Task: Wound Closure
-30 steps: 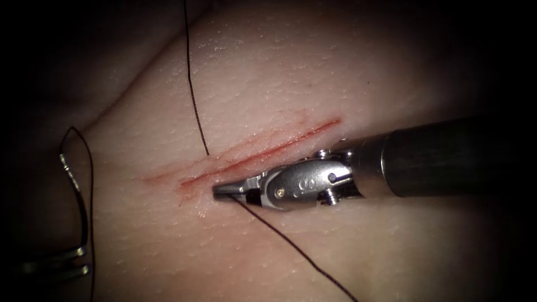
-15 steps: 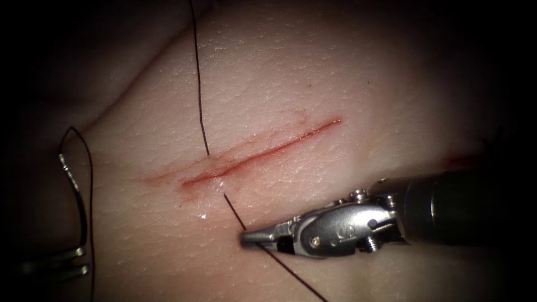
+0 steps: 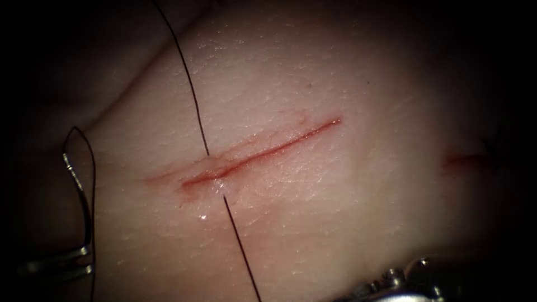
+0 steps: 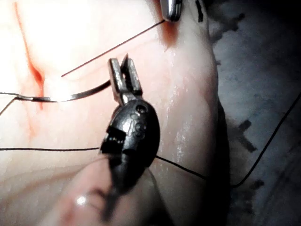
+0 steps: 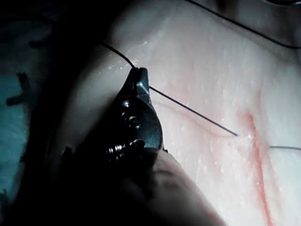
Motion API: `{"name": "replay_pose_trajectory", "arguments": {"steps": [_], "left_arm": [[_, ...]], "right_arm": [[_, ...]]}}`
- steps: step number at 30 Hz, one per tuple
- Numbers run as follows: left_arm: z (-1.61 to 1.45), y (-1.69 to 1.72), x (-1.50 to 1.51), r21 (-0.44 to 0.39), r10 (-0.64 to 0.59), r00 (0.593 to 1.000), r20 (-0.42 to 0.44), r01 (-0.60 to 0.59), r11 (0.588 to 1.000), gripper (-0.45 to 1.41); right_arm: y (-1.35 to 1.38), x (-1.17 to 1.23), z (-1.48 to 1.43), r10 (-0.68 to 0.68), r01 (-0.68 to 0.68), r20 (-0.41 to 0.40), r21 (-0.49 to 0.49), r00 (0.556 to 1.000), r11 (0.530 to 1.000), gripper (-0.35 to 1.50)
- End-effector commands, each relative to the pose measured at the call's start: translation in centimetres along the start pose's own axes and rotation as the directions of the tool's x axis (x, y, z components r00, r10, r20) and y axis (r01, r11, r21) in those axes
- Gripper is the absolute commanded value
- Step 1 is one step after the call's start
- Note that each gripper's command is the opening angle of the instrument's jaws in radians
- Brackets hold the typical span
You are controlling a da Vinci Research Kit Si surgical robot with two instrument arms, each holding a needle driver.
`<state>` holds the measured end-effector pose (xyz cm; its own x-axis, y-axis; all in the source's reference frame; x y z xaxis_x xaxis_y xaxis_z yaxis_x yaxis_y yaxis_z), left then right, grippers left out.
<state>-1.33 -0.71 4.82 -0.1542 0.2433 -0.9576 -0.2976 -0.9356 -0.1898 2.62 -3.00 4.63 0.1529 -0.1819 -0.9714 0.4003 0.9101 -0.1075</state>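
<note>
Pale tissue [image 3: 335, 212] is showing one thread [image 3: 239, 240] pass through its cut [image 3: 263, 152], still gaping. Left tool [image 4: 123, 75] is gripping the needle [image 4: 70, 96] off-tissue at left; right tool [image 5: 139, 77] is clamping thread, pulling it farther.

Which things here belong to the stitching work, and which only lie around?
In use:
- needle, held by left tool
- thread, held by right tool
- cut in tissue

Lying around:
- dark cloth beside the tissue

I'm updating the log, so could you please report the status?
Left end effector shut on needle, off the tissue. Right end effector shut on thread, drawn away from cut.
</note>
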Motion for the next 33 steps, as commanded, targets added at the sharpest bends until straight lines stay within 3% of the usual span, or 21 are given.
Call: {"name": "replay_pose_trajectory", "arguments": {"steps": [1,6,8,9,12,15,22,28,33], "left_arm": [[0.03,0.08,-0.05,-0.004,-0.003,1.0,-0.001,0.003,1.0,-0.45],[0.04,0.08,-0.04,-0.003,-0.003,1.0,0.0,0.003,1.0,-0.45],[0.04,0.08,-0.04,-0.003,-0.003,1.0,0.0,0.003,1.0,-0.45],[0.04,0.08,-0.04,-0.002,-0.003,1.0,0.0,0.003,1.0,-0.45],[0.06,0.08,-0.04,-0.001,-0.003,1.0,0.001,0.003,1.0,-0.45],[0.09,0.09,-0.04,0.001,-0.003,1.0,0.001,0.003,1.0,-0.45],[0.06,0.09,-0.04,-0.001,-0.003,1.0,0.001,0.003,1.0,-0.45],[0.03,0.09,-0.04,-0.003,-0.002,1.0,0.0,0.002,1.0,-0.45],[0.04,0.09,-0.04,-0.003,-0.002,1.0,0.0,0.002,1.0,-0.45]], "right_arm": [[-0.18,0.05,0.06,-0.003,0.003,-0.003,0.019,1.0,1.0,-0.35],[-0.38,0.14,-0.06,-0.02,0.02,-0.002,0.068,1.0,0.997,-0.35],[-0.3,0.11,-0.1,-0.006,0.006,-0.002,0.053,1.0,0.999,-0.35],[-0.25,0.09,-0.1,0.0,0.0,0.001,0.029,1.0,1.0,-0.11],[-0.01,-0.03,-0.08,0.03,-0.03,0.005,-0.068,1.0,0.997,0.91],[0.27,-0.17,0.05,0.055,-0.053,0.019,-0.13,0.998,0.99,1.1],[0.82,-0.53,0.4,0.095,-0.083,0.059,-0.182,0.994,0.98,1.15],[1.21,-0.91,0.46,0.137,-0.113,0.095,-0.221,0.986,0.969,1.15],[1.37,-1.23,0.49,0.142,-0.113,0.106,-0.243,0.984,0.963,1.16]]}}
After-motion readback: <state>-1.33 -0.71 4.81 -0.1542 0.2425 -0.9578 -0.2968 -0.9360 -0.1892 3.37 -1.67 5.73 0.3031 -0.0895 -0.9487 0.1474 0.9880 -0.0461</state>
